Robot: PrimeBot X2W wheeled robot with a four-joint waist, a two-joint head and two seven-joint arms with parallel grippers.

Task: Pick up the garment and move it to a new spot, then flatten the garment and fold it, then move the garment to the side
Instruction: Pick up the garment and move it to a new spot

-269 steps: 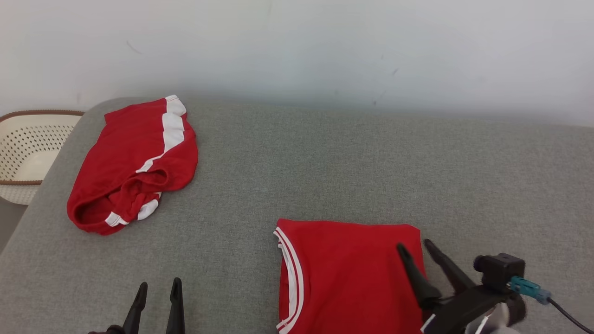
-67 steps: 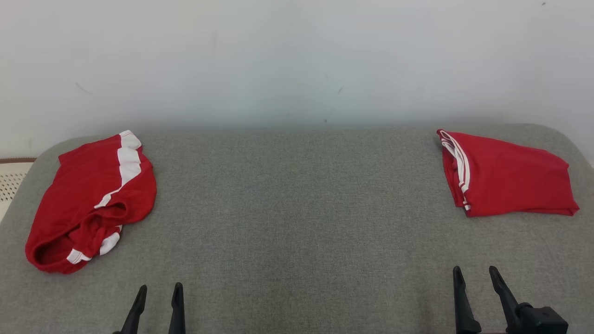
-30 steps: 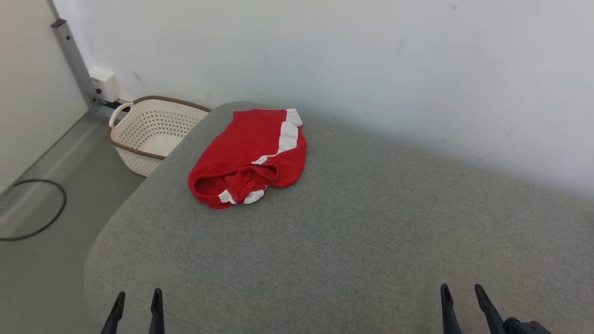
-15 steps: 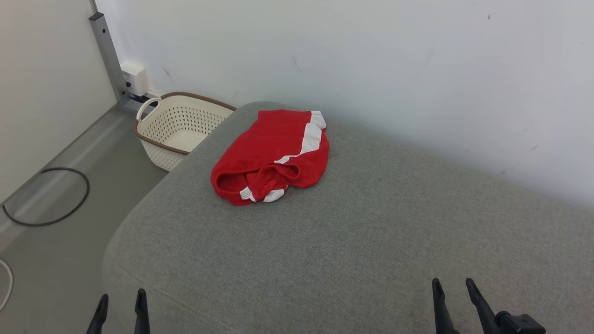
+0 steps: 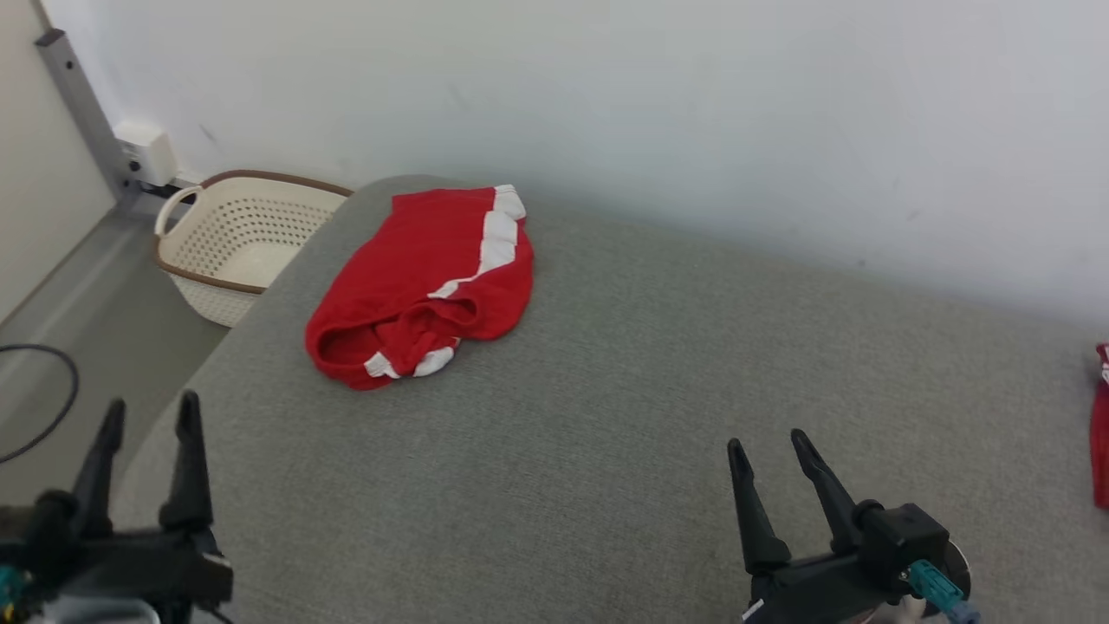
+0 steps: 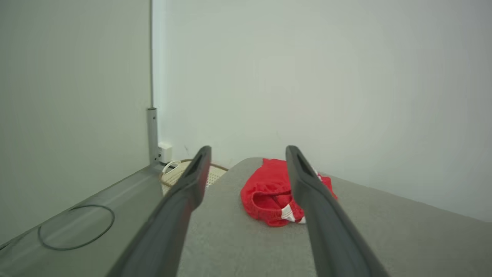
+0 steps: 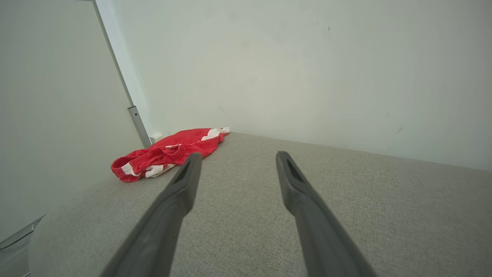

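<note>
Jaws of left gripper [image 5: 145,409] and right gripper [image 5: 768,443] spread and empty, crumpled red garment [image 5: 422,286] on grey cushion [image 5: 624,381] far-left corner, beside cream basket [image 5: 227,238]

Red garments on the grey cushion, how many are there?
2: red shorts with white stripes near the far left corner, and another red garment at the head view's right edge, mostly cut off.

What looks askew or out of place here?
The red shorts lie crumpled near the far left corner of the grey cushion. The left gripper and right gripper hang open, clear of them. Nothing spilled or damaged.
</note>
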